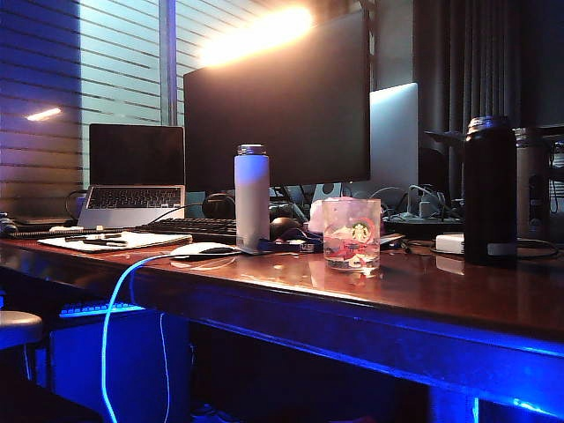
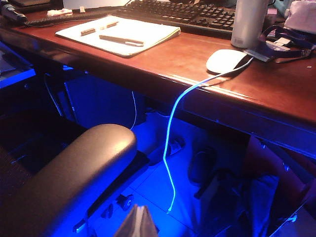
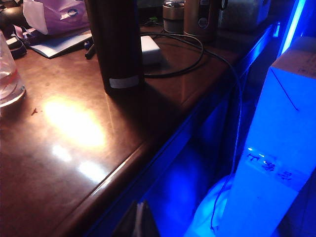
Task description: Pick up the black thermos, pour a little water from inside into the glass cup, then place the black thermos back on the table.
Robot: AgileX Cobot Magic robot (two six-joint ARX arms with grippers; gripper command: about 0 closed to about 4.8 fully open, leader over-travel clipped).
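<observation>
1. Exterior view is showing you the black thermos standing upright on the table, untouched, with neither arm reaching into that picture.
2. You are seeing the glass cup standing to the left of the thermos, well apart from it, also upright on the wood; whether any water is in it is too hard to tell.
3. You are finding the white slim bottle further left of the thermos, beyond the cup, and the grey-steel bottle just behind the thermos on its right.
4. Your right gripper is hanging above and in front of the desk edge, near the thermos but clear of it; its fingers are pressed together on nothing.
5. Your left gripper is sitting far to the left of the thermos, over a chair armrest and in front of the desk edge; only the tip is showing, so you cannot tell from it whether the fingers are apart or together.
6. Judging by this, nothing of the task is done yet: you are facing the whole sequence, namely grasping the thermos, tipping a little water into the cup, and setting the thermos back down.
</observation>
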